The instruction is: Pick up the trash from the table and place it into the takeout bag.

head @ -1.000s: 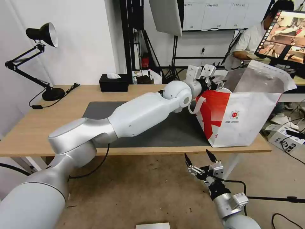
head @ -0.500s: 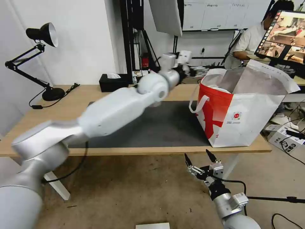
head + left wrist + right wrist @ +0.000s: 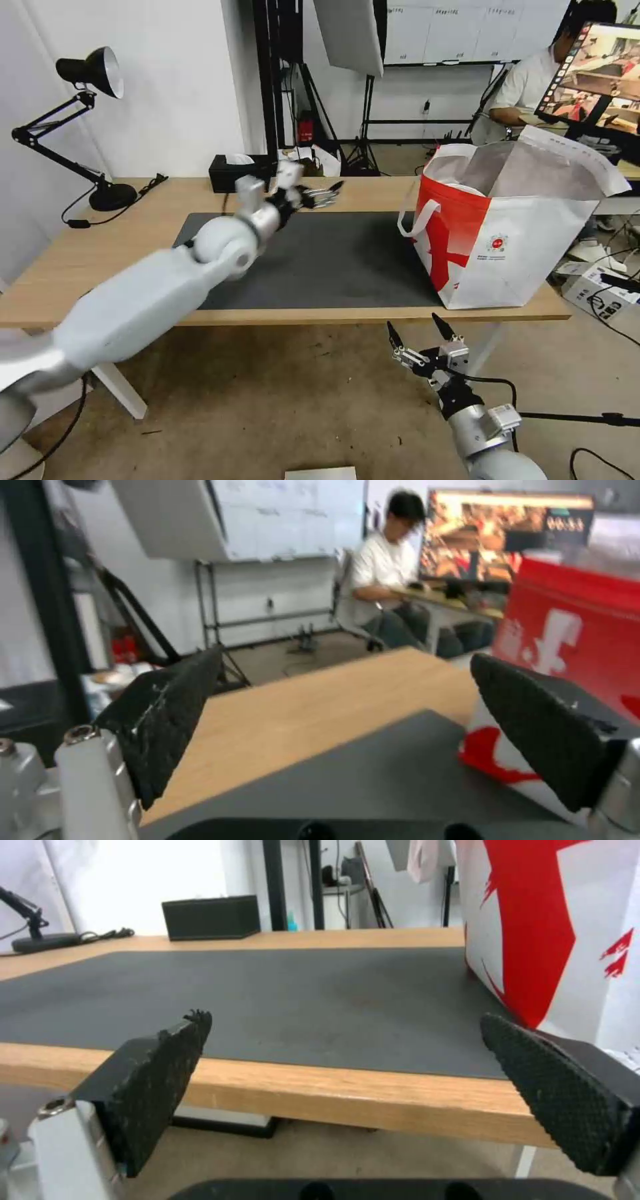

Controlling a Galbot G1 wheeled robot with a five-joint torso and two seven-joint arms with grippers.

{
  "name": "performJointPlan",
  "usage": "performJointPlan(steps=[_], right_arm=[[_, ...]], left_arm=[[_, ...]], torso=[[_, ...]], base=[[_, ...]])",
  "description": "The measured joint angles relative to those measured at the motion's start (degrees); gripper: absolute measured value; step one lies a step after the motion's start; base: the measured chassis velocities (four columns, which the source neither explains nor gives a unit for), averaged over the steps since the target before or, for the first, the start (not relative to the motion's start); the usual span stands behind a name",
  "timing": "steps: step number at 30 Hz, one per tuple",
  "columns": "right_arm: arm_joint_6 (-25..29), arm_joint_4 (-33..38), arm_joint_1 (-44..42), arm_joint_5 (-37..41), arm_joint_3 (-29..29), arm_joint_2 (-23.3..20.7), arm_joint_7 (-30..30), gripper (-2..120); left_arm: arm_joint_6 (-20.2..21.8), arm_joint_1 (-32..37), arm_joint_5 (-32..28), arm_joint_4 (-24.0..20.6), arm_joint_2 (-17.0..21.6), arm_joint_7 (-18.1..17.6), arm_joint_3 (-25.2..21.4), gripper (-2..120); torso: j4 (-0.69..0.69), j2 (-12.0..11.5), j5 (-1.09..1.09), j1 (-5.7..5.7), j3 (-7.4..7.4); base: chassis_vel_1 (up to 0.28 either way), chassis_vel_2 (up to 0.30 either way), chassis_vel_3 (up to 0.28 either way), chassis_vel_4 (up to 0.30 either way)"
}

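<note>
Smooth white and silver-grey arm shells, joined by rounded housings. Left gripper [image 3: 328,193] and right gripper [image 3: 419,331]: black, textured, wedge-shaped pads on silver mounts with visible screws. A black cable trails from the right wrist.

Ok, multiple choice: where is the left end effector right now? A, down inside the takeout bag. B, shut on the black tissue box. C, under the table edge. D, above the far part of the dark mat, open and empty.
D: in the head view the left end effector is over the far part of the dark mat, apart from the takeout bag, and the left wrist view shows its fingers spread with nothing between them.
</note>
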Motion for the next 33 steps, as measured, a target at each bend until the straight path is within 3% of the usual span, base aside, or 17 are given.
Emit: performJointPlan(steps=[4, 7, 8, 11, 16, 19, 20, 23, 33], right_arm=[[0.0, 0.0, 0.0, 0.0, 0.0, 0.0, 0.0, 100], [0.0, 0.0, 0.0, 0.0, 0.0, 0.0, 0.0, 100], [0.0, 0.0, 0.0, 0.0, 0.0, 0.0, 0.0, 100], [0.0, 0.0, 0.0, 0.0, 0.0, 0.0, 0.0, 100], [0.0, 0.0, 0.0, 0.0, 0.0, 0.0, 0.0, 100], [0.0, 0.0, 0.0, 0.0, 0.0, 0.0, 0.0, 100], [0.0, 0.0, 0.0, 0.0, 0.0, 0.0, 0.0, 100], [0.0, 0.0, 0.0, 0.0, 0.0, 0.0, 0.0, 100], [0.0, 0.0, 0.0, 0.0, 0.0, 0.0, 0.0, 100]], left_arm=[[-1.1, 5.4, 1.6, -2.1, 1.7, 0.0, -4.7, 100], [-3.1, 16.4, 4.4, -5.4, 3.0, -0.1, -13.2, 100], [-3.1, 16.4, 4.4, -5.4, 3.0, -0.1, -13.2, 100], [-6.5, 28.4, 8.5, -8.5, 3.5, 0.0, -22.8, 100], [-10.9, 38.3, 11.7, -11.3, 3.1, -0.1, -29.0, 100], [-15.1, 50.3, 18.5, -12.9, -1.2, -0.1, -37.0, 100], [-15.1, 50.3, 18.5, -12.9, -1.2, -0.1, -37.0, 100], [-16.9, 59.2, 22.3, -13.3, -5.5, 0.8, -42.6, 100], [-20.4, 69.6, 28.7, -13.0, -13.5, 3.4, -49.0, 100]], torso=[[0.00, 0.0, -0.01, 0.00, 0.00], [0.00, 0.0, -0.02, 0.00, 0.00], [0.00, 0.0, -0.02, 0.00, 0.00], [0.02, 0.0, -0.01, -0.01, 0.00], [0.01, 0.0, 0.01, 0.00, 0.00], [0.00, 0.0, -0.01, 0.00, 0.00], [0.00, 0.0, -0.01, 0.00, 0.00], [0.02, 0.0, 0.01, -0.01, 0.00], [0.01, 0.0, 0.00, 0.00, 0.00]], base=[[0.000, 0.000, 0.000, 0.000], [0.000, 0.000, 0.000, 0.000], [0.000, 0.000, 0.000, 0.000], [0.000, 0.000, 0.000, 0.000], [0.000, 0.000, 0.000, 0.000], [0.000, 0.000, 0.000, 0.000], [0.000, 0.000, 0.000, 0.000], [0.000, 0.000, 0.000, 0.000], [0.000, 0.000, 0.000, 0.000]])
